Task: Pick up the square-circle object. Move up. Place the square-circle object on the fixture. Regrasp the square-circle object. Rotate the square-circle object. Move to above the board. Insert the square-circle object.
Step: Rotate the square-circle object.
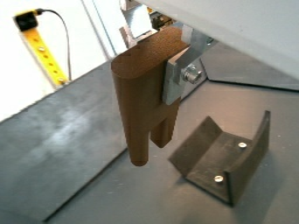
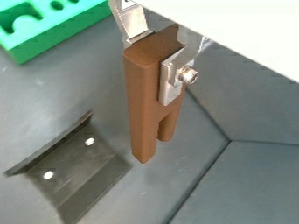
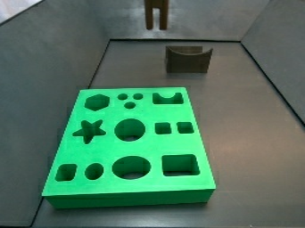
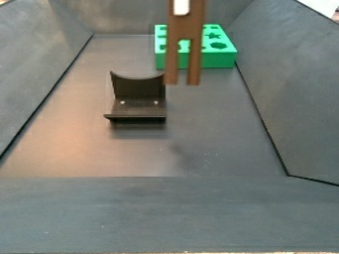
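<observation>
My gripper (image 1: 159, 54) is shut on the top of the square-circle object (image 1: 142, 96), a slim brown peg that hangs upright in the air with its forked end down. It shows in both wrist views, the silver fingers (image 2: 176, 70) clamping its upper end (image 2: 147, 96). In both side views the peg (image 4: 183, 45) hangs well above the floor, near the fixture (image 4: 137, 97) but not touching it. The fixture (image 3: 187, 58) is a dark notched block on the floor, also in both wrist views (image 1: 222, 157) (image 2: 70, 171). The green board (image 3: 128, 142) lies flat, apart from the fixture.
Grey walls (image 4: 272, 89) enclose the grey floor on all sides. A yellow strip with holes (image 1: 45, 52) and a black cable lie outside the wall. A corner of the board (image 2: 41, 26) shows in a wrist view.
</observation>
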Available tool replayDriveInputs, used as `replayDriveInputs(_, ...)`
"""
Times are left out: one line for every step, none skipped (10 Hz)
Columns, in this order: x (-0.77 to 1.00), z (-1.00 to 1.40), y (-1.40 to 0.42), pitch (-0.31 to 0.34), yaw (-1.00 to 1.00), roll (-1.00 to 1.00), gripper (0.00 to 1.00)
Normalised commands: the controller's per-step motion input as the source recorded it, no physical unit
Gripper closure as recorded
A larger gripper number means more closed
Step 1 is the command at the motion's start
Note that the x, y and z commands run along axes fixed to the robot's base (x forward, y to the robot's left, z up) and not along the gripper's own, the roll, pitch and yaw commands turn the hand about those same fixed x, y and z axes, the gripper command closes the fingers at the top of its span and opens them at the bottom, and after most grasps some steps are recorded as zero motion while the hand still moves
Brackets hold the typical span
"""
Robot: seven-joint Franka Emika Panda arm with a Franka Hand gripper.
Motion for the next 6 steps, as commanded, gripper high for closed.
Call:
replayDriveInputs(-0.99, 0.48, 0.08, 0.046, -0.03, -0.11, 1.00)
replayDriveInputs(-0.76, 0.29, 0.05, 0.061, -0.03, -0.10, 1.00)
replayDriveInputs(-0.64, 0.21, 0.03, 0.064, -0.02, -0.09, 1.00)
replayDriveInputs(-0.37, 0.10, 0.02, 0.054, -0.02, -0.09, 1.00)
replayDriveInputs(-0.18, 0.08, 0.01, 0.042, -0.02, -0.10, 1.00)
replayDriveInputs(0.00, 0.00, 0.00, 0.062, -0.98, -1.00, 1.00)
